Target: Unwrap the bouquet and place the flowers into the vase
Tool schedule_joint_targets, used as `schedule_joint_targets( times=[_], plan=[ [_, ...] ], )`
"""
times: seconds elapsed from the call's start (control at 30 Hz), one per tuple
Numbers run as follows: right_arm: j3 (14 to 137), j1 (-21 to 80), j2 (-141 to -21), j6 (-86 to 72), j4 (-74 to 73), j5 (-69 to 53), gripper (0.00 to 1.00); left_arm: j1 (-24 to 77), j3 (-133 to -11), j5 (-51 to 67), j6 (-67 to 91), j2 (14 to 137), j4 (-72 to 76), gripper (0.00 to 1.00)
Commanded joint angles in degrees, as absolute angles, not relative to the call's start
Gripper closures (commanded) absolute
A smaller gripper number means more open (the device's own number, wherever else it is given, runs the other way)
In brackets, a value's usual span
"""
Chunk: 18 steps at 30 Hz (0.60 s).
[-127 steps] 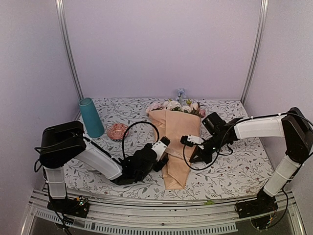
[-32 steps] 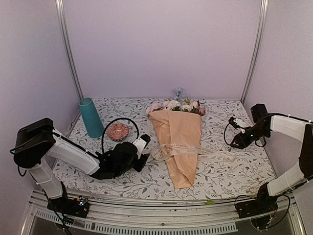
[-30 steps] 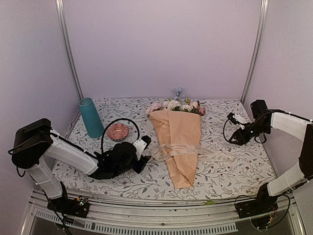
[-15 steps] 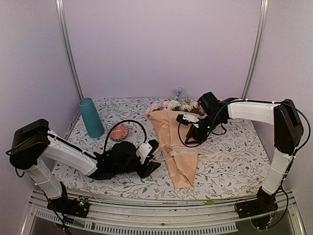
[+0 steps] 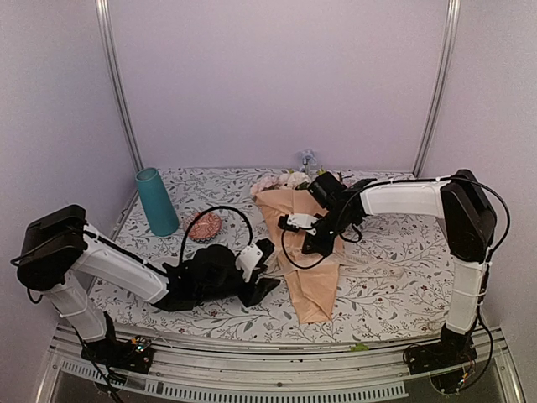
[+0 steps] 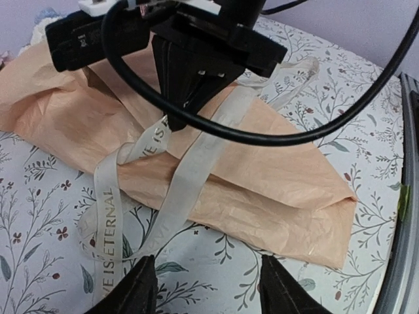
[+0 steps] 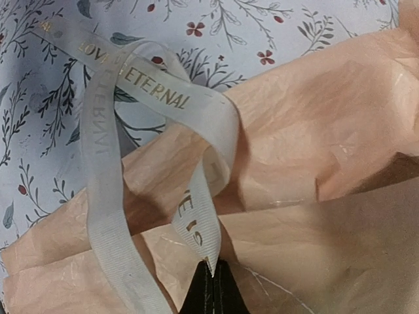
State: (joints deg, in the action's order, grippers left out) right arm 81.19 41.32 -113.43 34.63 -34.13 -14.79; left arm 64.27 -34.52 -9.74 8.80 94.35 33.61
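Note:
The bouquet (image 5: 310, 260) lies on the table in its peach paper cone, narrow end towards me, and the flowers (image 5: 285, 180) show at its far end. A loosened cream ribbon (image 7: 101, 176) printed with gold letters loops over the paper (image 7: 327, 131). My right gripper (image 7: 211, 288) is shut on the ribbon's end, above the middle of the bouquet (image 5: 312, 248). My left gripper (image 6: 206, 288) is open just left of the cone's narrow end (image 5: 270, 267), low over the cloth, with nothing between its fingers. The ribbon's loop (image 6: 108, 196) lies just ahead of it. The teal vase (image 5: 156, 201) stands upright at the far left.
A small red patterned dish (image 5: 202, 225) sits beside the vase. Black cables loop from both wrists, one over the bouquet (image 5: 294, 256). A metal rail (image 5: 268, 348) runs along the near table edge. Purple walls close in the sides and back.
My right arm has swung in from the far right to the bouquet's middle and shut on the ribbon end. My left gripper has moved right towards the cone's narrow end and opened wider.

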Motion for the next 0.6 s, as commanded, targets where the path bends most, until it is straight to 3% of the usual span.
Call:
schedule_joint_targets(
  times=[0.0, 0.17, 0.5, 0.53, 0.57],
  plan=[
    [81.4, 37.5, -105.4, 31.8, -32.0, -11.7, 1.00, 65.0, -39.7, -9.6, 6.5, 97.7, 35.0, 0.46],
    [78.1, 28.2, -92.8, 30.3, -34.3, -13.7, 1.00, 64.8, -50.4, -7.1, 2.2, 103.4, 30.7, 0.47],
    [55.8, -4.9, -79.0, 25.1, -29.6, -19.8, 1.00, 64.6, -75.9, -4.0, -4.0, 118.3, 10.1, 0.42],
    [54.8, -7.7, -79.4, 23.8, -29.5, -19.9, 0.97, 64.7, -77.9, -4.3, -4.4, 119.1, 8.0, 0.42],
    [54.3, -10.2, -79.9, 22.7, -29.7, -20.9, 0.80, 64.8, -79.8, -4.3, -4.7, 119.8, 6.1, 0.43]
  ],
)
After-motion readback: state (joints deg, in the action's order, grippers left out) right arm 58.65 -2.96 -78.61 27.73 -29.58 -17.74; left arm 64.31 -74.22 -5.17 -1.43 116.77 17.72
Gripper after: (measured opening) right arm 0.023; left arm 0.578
